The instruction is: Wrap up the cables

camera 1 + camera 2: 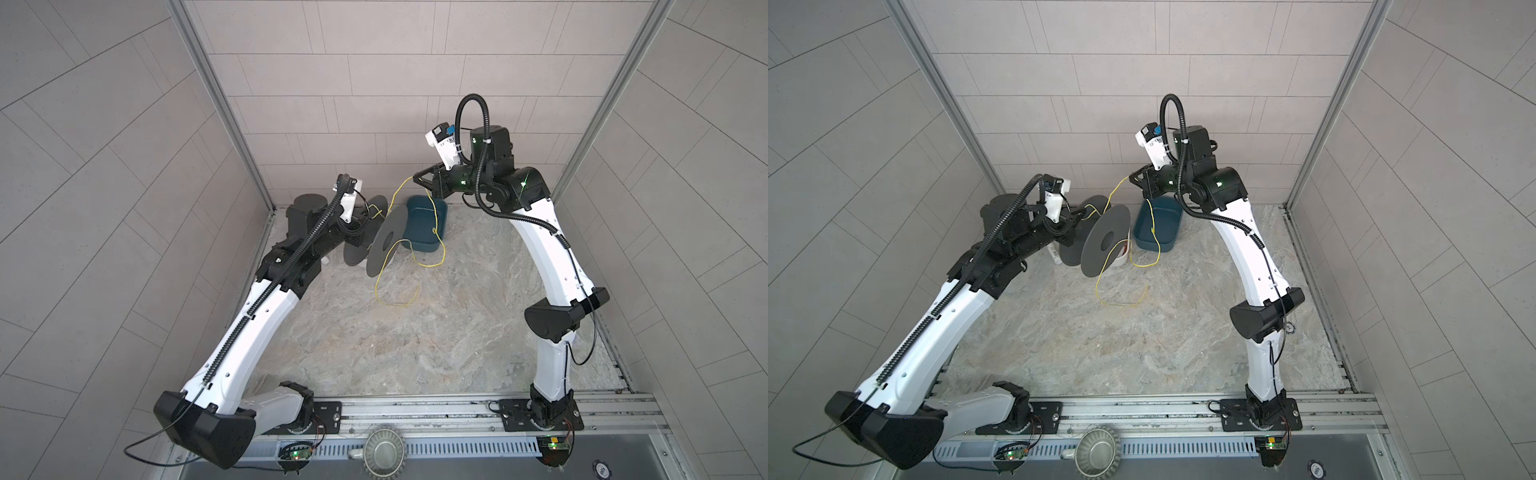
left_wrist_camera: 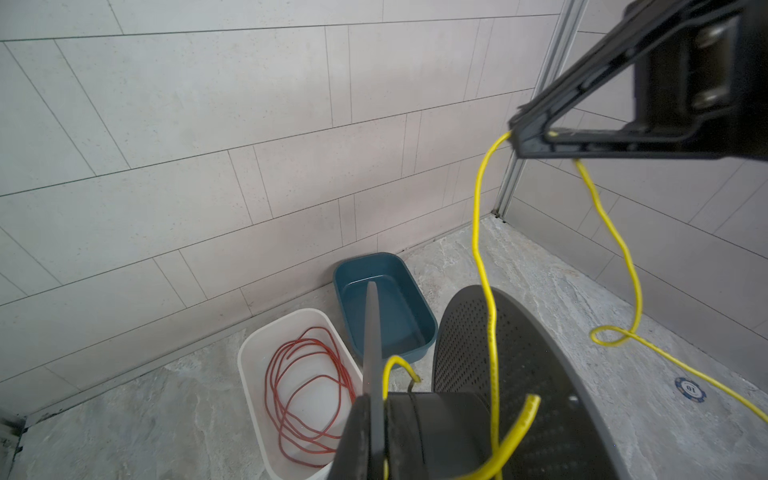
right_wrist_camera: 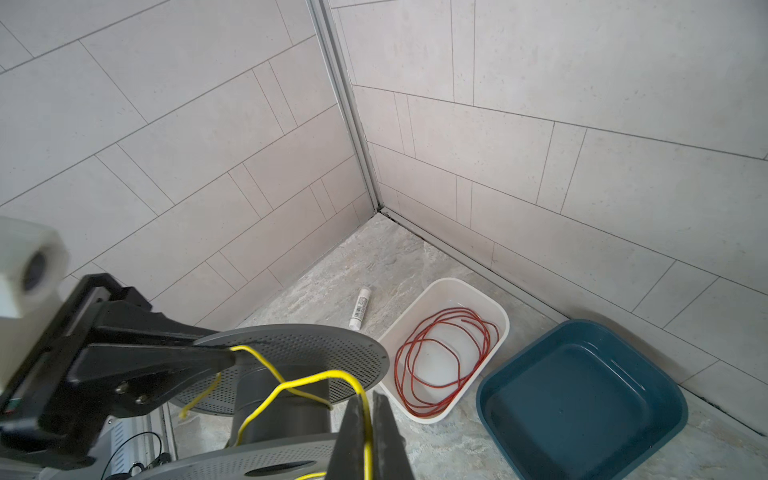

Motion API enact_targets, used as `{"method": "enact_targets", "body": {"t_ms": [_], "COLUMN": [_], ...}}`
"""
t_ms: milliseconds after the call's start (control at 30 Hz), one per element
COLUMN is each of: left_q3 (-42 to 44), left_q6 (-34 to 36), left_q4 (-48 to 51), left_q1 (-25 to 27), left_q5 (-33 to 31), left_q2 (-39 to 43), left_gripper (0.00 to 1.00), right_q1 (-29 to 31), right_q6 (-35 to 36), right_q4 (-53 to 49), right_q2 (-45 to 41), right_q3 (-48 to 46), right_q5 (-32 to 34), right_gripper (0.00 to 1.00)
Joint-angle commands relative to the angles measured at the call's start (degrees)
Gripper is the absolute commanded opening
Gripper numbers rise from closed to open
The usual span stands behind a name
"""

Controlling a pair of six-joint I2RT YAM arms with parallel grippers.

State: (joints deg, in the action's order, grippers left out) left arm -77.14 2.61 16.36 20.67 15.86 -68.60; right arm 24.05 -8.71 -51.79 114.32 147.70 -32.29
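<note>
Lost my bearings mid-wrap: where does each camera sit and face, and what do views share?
Top views: overhead behind the base rail, looking down on the table; left arm and right arm show.
Left wrist: faces the back wall past its left hand, clamped on the spool.
Right wrist: faces the far left corner past its right hand, pinching the yellow cable.
Shared: both wrist views show spool, white bin, blue bin.

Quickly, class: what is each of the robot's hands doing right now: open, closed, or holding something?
Left hand: closed on the rim of the grey spool.
Right hand: closed on the yellow cable.
</note>
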Motion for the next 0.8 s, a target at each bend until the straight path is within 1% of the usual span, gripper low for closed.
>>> {"method": "enact_targets", "body": {"t_ms": [0,167,300,433,567,667,767], "left_q3": [0.06,-1.67,-3.73,-6.12,-7.83,-8.47,-9.92], "left_q6": [0.76,-2.21,-5.56,-8.56,-11.66,-14.81,-17.58], "left_q4": [-3.26,-2.82,-2.89,-2.39,-2.42,-3.96,-4.63], "left_q1": [0.25,0.17,0.07,-0.01,-0.12,-0.45,-0.45], "left_q5": [3.35,1.90,0.13,-1.09,-3.21,-4.56,-6.21], "left_q2": [3.10,2.74,2.52,2.55,2.11,1.54,0.25], "left_gripper": [0.00,0.00,0.00,0.00,0.00,0.00,0.00], "right_q1": [-2.40,-4.01,-4.34,-5.93,-5.95,-5.90,-5.56], "right_q6": [3.29,4.35,4.72,1.77,-0.09,-2.66,-5.32], "right_q4": [0.64,0.71,3.64,11.89,21.83,28.19,32.93], "right_q2": [0.55,0.05,-2.30,-6.34,-11.30,-13.42,-14.52], "right_q3": [0.21,-5.05,-12.73,-24.55,-37.44,-44.41,-49.07], "right_q5": [2.46,2.24,3.10,-0.06,-1.38,-3.45,-4.65], "right_gripper": [0.00,0.00,0.00,0.00,0.02,0.04,0.06]}}
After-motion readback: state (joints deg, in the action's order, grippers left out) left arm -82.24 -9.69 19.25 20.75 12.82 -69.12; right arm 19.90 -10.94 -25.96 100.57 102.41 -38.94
